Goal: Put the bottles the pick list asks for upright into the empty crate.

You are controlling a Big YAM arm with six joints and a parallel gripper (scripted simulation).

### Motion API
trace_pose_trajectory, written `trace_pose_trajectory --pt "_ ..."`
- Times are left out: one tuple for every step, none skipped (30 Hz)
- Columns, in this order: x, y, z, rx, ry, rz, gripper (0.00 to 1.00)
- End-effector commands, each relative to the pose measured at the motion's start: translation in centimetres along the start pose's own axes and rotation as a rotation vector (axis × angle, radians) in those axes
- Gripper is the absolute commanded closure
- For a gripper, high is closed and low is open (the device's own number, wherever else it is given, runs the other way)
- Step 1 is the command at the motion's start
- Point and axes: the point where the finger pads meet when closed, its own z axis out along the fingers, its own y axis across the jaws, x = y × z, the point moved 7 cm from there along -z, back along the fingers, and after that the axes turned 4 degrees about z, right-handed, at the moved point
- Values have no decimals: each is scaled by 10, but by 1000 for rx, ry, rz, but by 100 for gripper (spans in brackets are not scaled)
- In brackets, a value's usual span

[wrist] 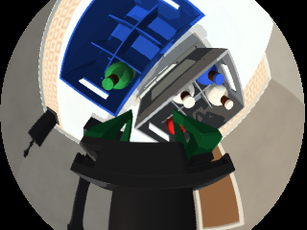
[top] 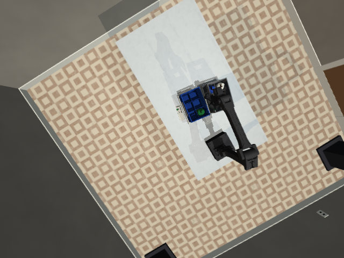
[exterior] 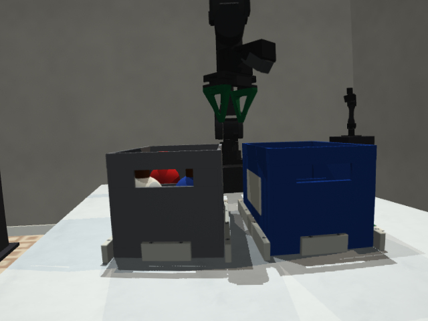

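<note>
The claw (exterior: 231, 120) (wrist: 153, 113) hangs apart above the dark grey crate (top: 229, 90) (exterior: 166, 214) (wrist: 144, 122), nearer the counter's (top: 144, 52) (exterior: 193, 293) right long edge in the top view; list writing too small.

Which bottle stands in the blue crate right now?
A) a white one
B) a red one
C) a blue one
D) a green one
D: the wrist and top views show a single green bottle in a corner compartment of the blue crate.

The blue crate (top: 203, 101) (exterior: 321, 207) (wrist: 72, 57) looks like smooth plastic, the pick list (top: 181, 114) paper.
</note>
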Motion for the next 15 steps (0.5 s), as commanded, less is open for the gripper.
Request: trace_pose_trajectory --pt "-9 -25 -17 24 -26 -27 39" --pt "-9 -25 -17 24 -26 -27 39" --pt "-8 -30 -17 24 -26 -27 39" --pt "-7 -35 -17 24 -26 -27 39" --pt "-6 -40 -17 25 -26 -27 39" --pt "-5 -45 -17 25 -26 -27 39" --pt "-5 -50 -17 25 -26 -27 39" --pt "-4 -55 -17 25 -25 -27 39" --pt "-3 -60 -17 25 -25 -27 39" --pt "-2 -65 -17 26 -25 -27 39" --pt "-1 -70 -17 26 -25 -27 39" --pt "0 -75 -17 26 -25 -27 39" --pt "0 -80 -17 26 -24 -27 39" --pt "1 -85 -17 26 -24 -27 39" --pt "2 -90 -17 26 -24 -27 39"
